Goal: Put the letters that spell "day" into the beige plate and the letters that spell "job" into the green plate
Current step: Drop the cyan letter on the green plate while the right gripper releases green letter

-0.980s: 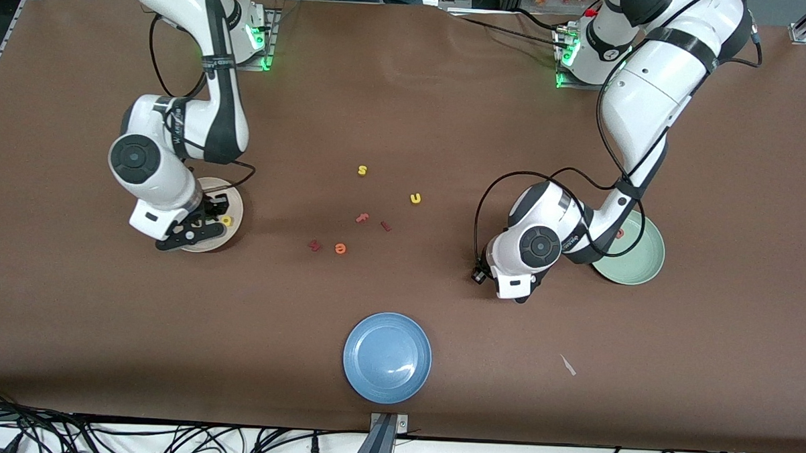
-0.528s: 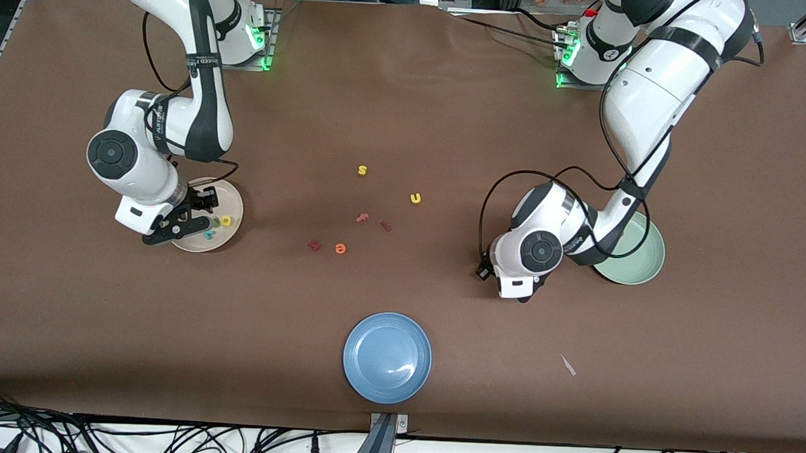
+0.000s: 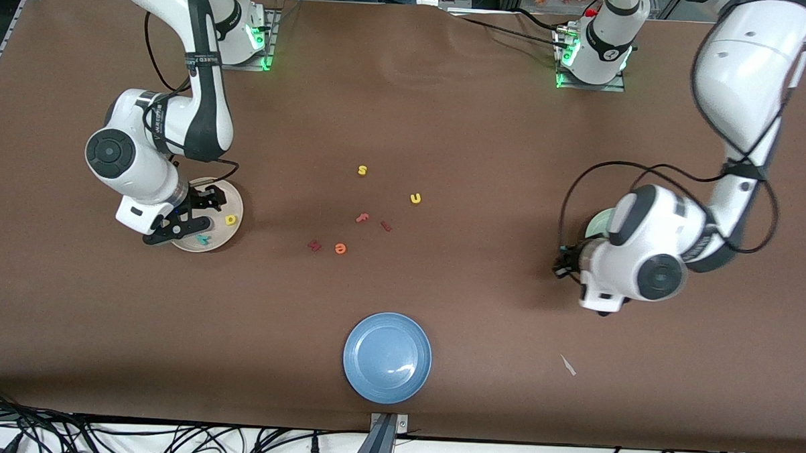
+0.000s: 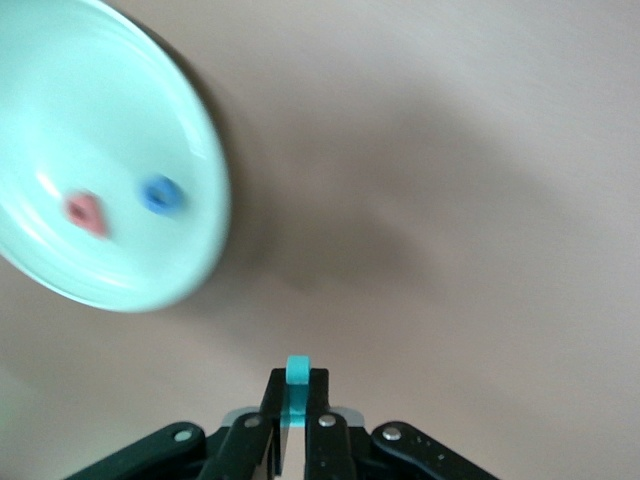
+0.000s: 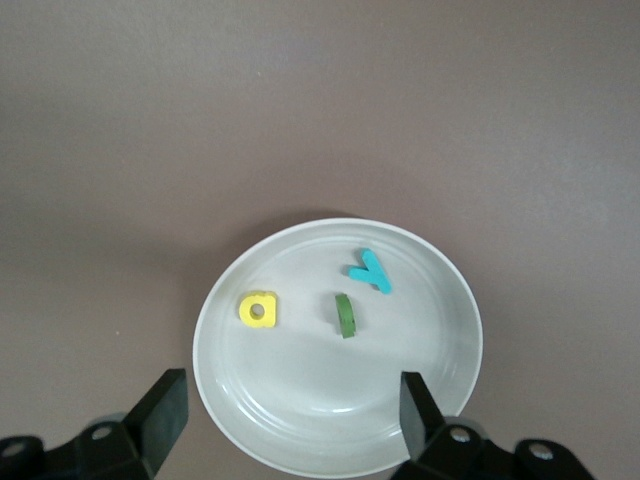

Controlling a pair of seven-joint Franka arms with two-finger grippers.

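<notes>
My right claw (image 5: 285,415) hangs over the beige plate (image 5: 300,440), where "d" (image 5: 258,309), "a" (image 5: 346,315) and "y" (image 5: 371,270) lie. My left claw (image 4: 295,430) grips the "j" (image 4: 296,385) above the table (image 4: 450,200), just beside the green plate (image 4: 130,290) holding "o" (image 4: 161,194) and "b" (image 4: 88,213).

Brown bench (image 3: 447,107) has a blue plate (image 3: 387,357) sitting at its camera-side edge. Around the middle are loose letters: yellow "s" (image 3: 362,170), yellow "u" (image 3: 415,198), salmon "f" (image 3: 362,218), orange "e" (image 3: 340,248), plus two dark red ones (image 3: 314,245).
</notes>
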